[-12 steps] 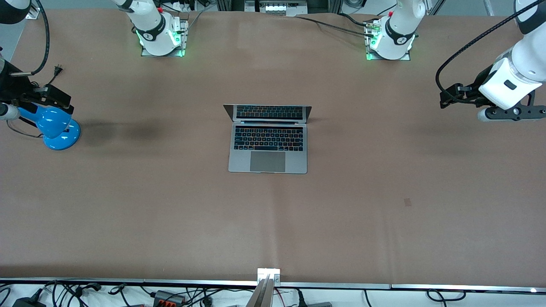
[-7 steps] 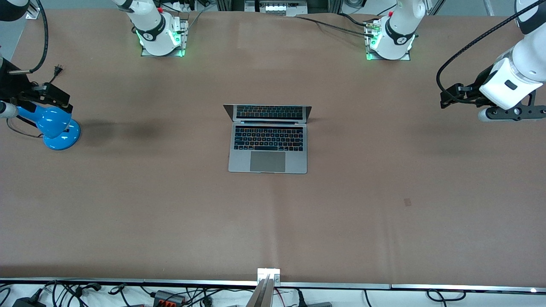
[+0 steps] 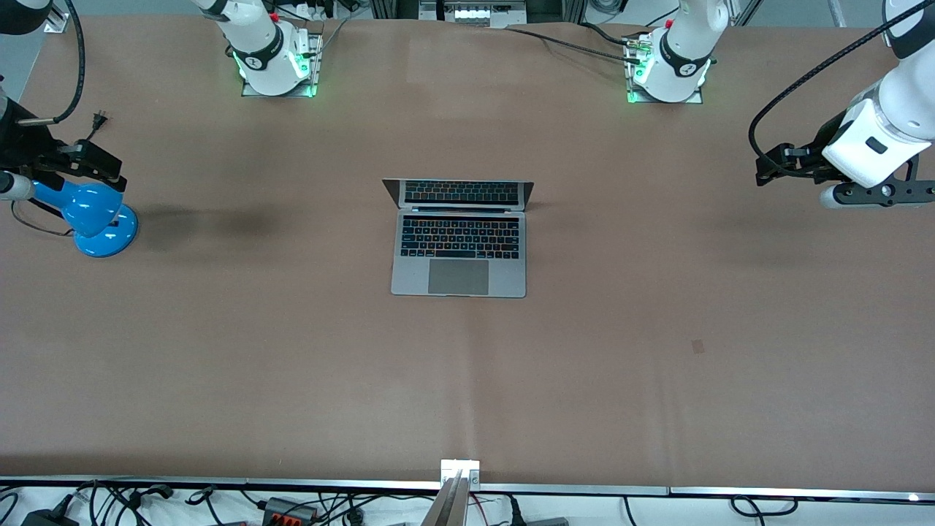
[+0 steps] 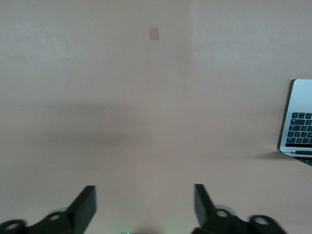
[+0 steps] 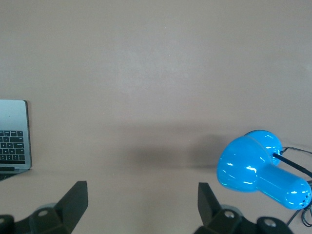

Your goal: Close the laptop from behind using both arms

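Observation:
The silver-grey laptop (image 3: 459,252) stands open in the middle of the brown table (image 3: 292,351), keyboard up, its lid raised on the side toward the arms' bases. My left gripper (image 3: 771,166) is open and empty, up over the table at the left arm's end, well apart from the laptop. In the left wrist view (image 4: 145,197) a corner of the laptop (image 4: 298,117) shows at the edge. My right gripper (image 3: 91,162) is open and empty over the right arm's end. The right wrist view (image 5: 142,195) shows the laptop's corner (image 5: 13,134).
A blue desk lamp (image 3: 95,218) stands on the table under the right gripper, with its cord and plug (image 3: 98,117); it also shows in the right wrist view (image 5: 261,168). A small darker patch (image 3: 697,346) marks the table cover. Cables lie past the table's front edge.
Both grippers have stayed in place, the right one over the lamp and the left one over its end. The laptop has not moved.

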